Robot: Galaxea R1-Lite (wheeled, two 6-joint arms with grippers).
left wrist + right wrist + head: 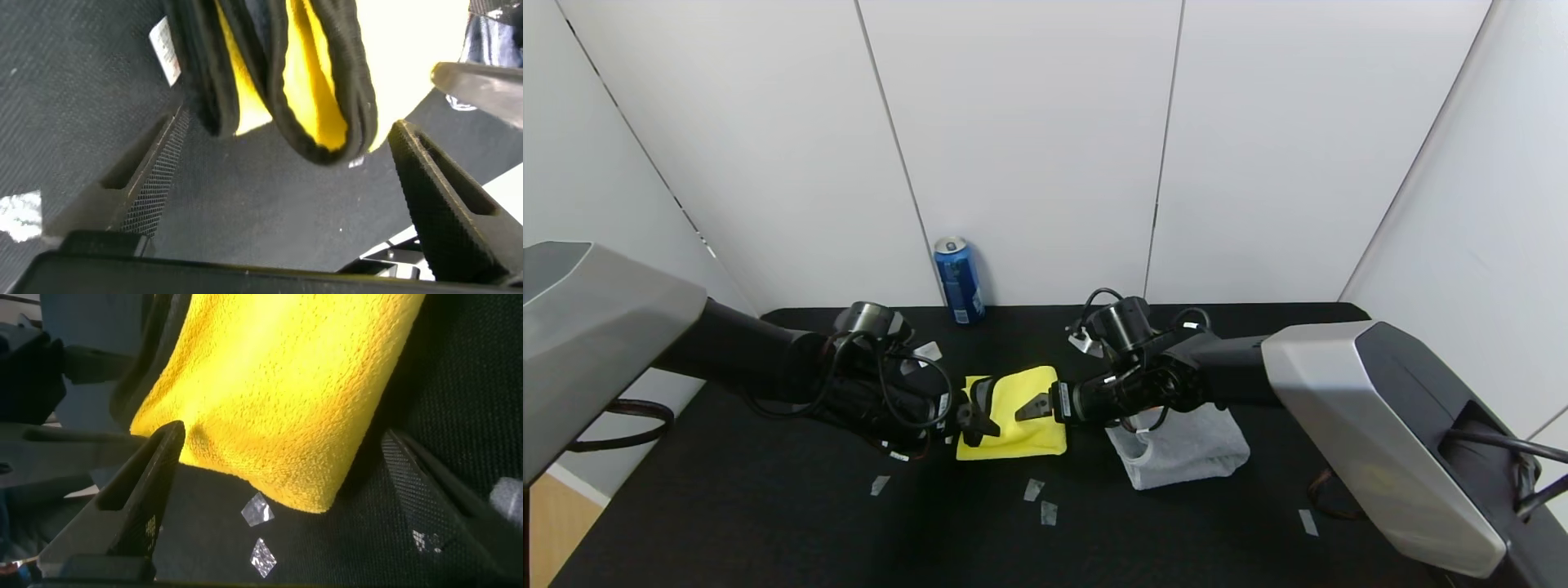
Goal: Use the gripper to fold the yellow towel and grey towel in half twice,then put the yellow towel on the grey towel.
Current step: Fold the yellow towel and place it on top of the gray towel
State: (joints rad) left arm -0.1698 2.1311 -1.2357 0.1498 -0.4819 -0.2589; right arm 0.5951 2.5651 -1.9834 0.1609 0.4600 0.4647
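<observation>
The yellow towel (1017, 412) lies folded into a small thick rectangle at the middle of the black table (768, 506). My left gripper (977, 413) is open at the towel's left edge, where the black-trimmed layers (315, 90) and the white tag (166, 49) show between its fingers (147, 175). My right gripper (1039, 406) is open over the towel's right part, one finger (139, 490) touching the yellow pile (278, 384). The grey towel (1184, 449) lies folded to the right, partly under my right arm.
A blue drink can (958, 280) stands at the table's back edge by the wall. Small tape pieces (1033, 488) are stuck on the table in front of the towels, two of them (256, 510) by the yellow towel's corner.
</observation>
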